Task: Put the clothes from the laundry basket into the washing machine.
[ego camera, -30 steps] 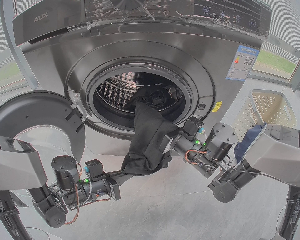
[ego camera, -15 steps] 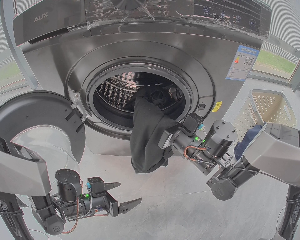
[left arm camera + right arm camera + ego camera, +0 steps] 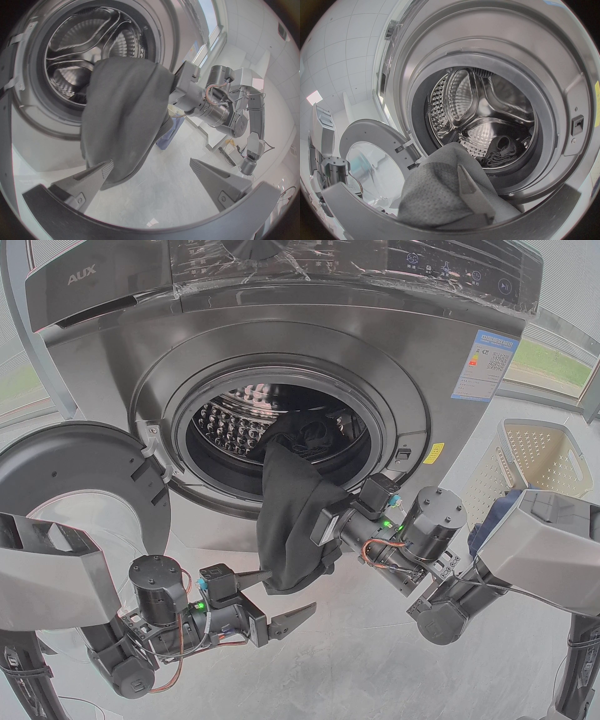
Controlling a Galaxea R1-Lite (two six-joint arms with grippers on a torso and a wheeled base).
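facing the washing machine (image 3: pixel 300 334), with its door (image 3: pixel 81 471) swung wide to the left, likely to keep the drum (image 3: pixel 231 421) free for loading. beside the machine's right side, the laundry basket (image 3: pixel 544 452), with blue clothing (image 3: pixel 490 524) mostly hidden behind the right arm. over the lower lip of the opening, a black garment (image 3: pixel 290 515), half inside, half hanging out, clenched by the right gripper (image 3: pixel 462 175), apparently to feed the rest in; one finger buried under cloth. just under the hem, the left gripper (image 3: pixel 290 591), spread wide, probably ready to gather slack. deep inside, a dark bundle (image 3: pixel 500 150), hard to make out.
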